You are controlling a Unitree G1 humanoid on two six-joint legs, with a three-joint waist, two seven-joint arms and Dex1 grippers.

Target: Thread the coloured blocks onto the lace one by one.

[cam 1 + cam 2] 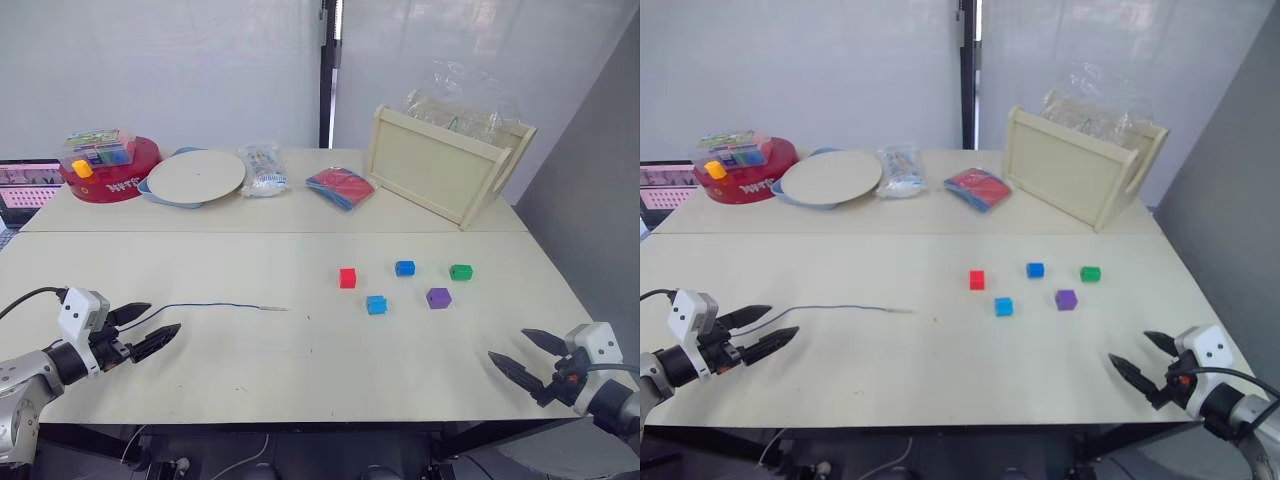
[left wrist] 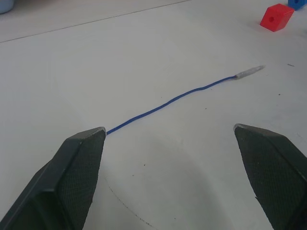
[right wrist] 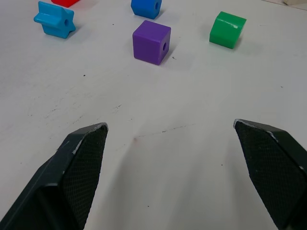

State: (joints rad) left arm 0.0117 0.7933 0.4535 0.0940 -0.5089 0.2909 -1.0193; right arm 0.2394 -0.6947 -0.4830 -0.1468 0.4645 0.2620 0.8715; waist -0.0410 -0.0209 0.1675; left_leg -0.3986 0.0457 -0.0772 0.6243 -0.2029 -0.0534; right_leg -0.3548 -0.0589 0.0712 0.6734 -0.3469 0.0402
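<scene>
Lace [image 1: 215, 306] lies loose on the table [image 1: 300, 370] right by my wide-open left gripper [image 1: 150, 328], blocks (red [image 1: 347, 278], dark blue [image 1: 404, 268], light blue [image 1: 376, 304], green [image 1: 460, 272], purple [image 1: 438, 298]) sit unthreaded beyond my right gripper [image 1: 520, 355], also spread wide.

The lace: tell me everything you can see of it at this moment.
The lace is a thin dark-blue cord lying loose on the pale table, in a shallow wavy line running from beside the left gripper toward the blocks. Its far end carries a pale stiff tip, which points at the red block but lies well short of it. Nothing is threaded on it. The left gripper is open and not holding it.
</scene>
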